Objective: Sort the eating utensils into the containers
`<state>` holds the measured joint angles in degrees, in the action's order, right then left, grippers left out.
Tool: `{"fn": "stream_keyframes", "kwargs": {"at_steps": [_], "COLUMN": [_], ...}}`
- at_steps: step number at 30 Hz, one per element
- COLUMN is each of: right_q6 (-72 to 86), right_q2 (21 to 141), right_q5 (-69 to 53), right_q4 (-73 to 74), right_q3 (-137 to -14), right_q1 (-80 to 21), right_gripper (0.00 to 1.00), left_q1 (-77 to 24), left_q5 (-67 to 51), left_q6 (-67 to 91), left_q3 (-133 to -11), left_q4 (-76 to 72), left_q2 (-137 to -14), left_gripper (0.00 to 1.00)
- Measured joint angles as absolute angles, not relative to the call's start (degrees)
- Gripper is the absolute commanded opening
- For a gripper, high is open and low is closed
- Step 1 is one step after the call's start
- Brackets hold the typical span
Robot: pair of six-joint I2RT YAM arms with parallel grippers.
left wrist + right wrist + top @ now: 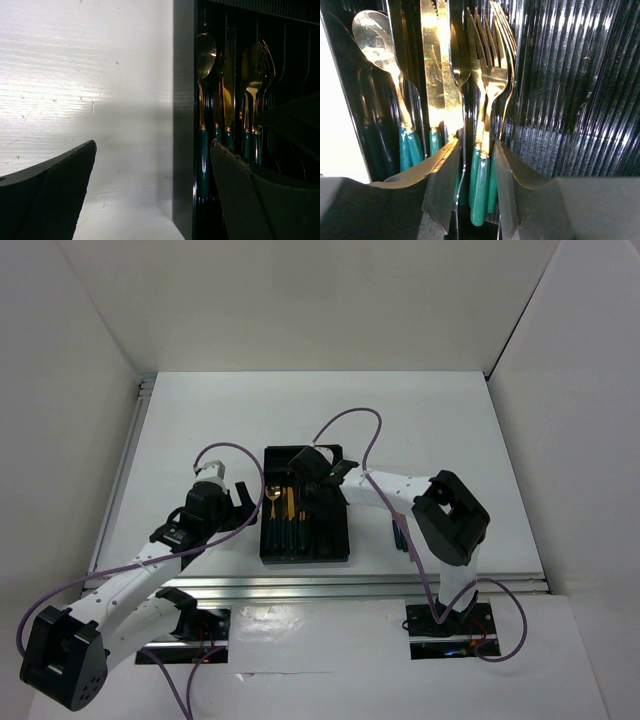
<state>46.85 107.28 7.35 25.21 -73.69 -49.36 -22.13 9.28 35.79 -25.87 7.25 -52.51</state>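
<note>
Right wrist view: the right gripper (476, 150) hangs low over the tray (570, 100) with its jaws partly apart. The green handles of the forks (490, 75) lie stacked between the jaws in one compartment. A gap shows on the left side of this view, so the handles are not clamped. The gold fork heads point away, ahead of the fingertips. The shiny edge of a tray divider lies just left of the forks, running down into the gap. Further left of the jaws a knife (436, 65) lies in the next compartment, and beyond it a spoon (372, 35).

The left gripper (152, 145) stands spread wide and holds nothing. Bare table (75, 75) fills most of the space between its jaws. The tray's left wall stands upright just inside the right finger (240, 200), with the sorted pieces beyond it.

In the top view, a few dark slim pieces (402, 536) lie on the table well to the right of both grippers.
</note>
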Motion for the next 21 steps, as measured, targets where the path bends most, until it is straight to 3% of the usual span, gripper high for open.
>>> {"fn": "stream_keyframes", "kwargs": {"at_steps": [7, 13, 21], "right_q6": [45.45, 44.56, 45.50], "right_q2": [103.70, 92.88, 79.15], "right_q5": [10.48, 18.72, 19.18], "right_q4": [28.08, 32.27, 35.29], "right_q3": [-74.67, -73.93, -57.39], "right_q1": [-49.41, -47.70, -29.71], "right_gripper": [0.55, 0.55, 0.54], "left_q1": [-22.13, -22.13, -22.13], "left_q5": [9.26, 9.28, 9.08], "left_q6": [35.79, 35.79, 35.79], "left_q3": [-25.87, -25.87, -25.87], "left_q4": [7.25, 7.22, 7.25], "left_q2": [-52.47, -51.96, -51.94], "left_gripper": [1.00, 1.00, 1.00]}}
